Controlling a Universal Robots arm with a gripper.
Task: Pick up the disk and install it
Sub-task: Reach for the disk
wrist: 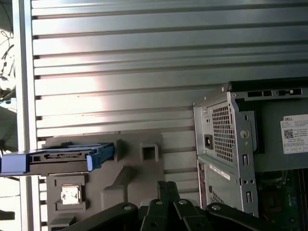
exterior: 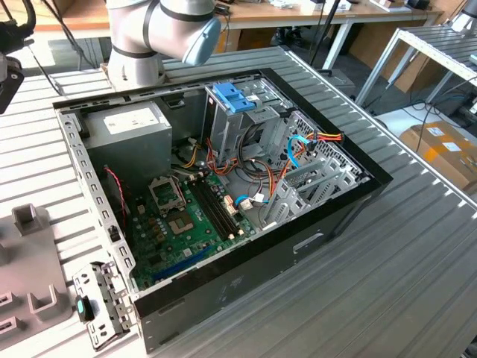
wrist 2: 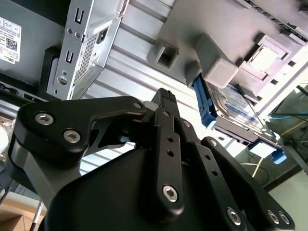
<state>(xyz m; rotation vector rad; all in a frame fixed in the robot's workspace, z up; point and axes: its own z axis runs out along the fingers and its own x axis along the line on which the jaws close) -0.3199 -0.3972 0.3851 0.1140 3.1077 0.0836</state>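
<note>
The disk (wrist: 57, 159), a dark drive in a light-blue carrier frame, stands on its edge in a grey holder plate (wrist: 130, 178) on the ribbed table. The second wrist view shows the disk (wrist 2: 236, 103) with its blue frame end beside a grey block. My gripper (wrist: 166, 186) hangs above the table, apart from the disk and touching nothing. Its black fingertips (wrist 2: 166, 96) lie together, shut on nothing.
An open computer case (exterior: 223, 186) lies on the table in the exterior view, with a grey metal cage carrying a blue latch (exterior: 233, 97), a power supply (exterior: 130, 123) and a green board. The case's rear corner (wrist: 226, 139) stands close to the holder plate (exterior: 30, 276).
</note>
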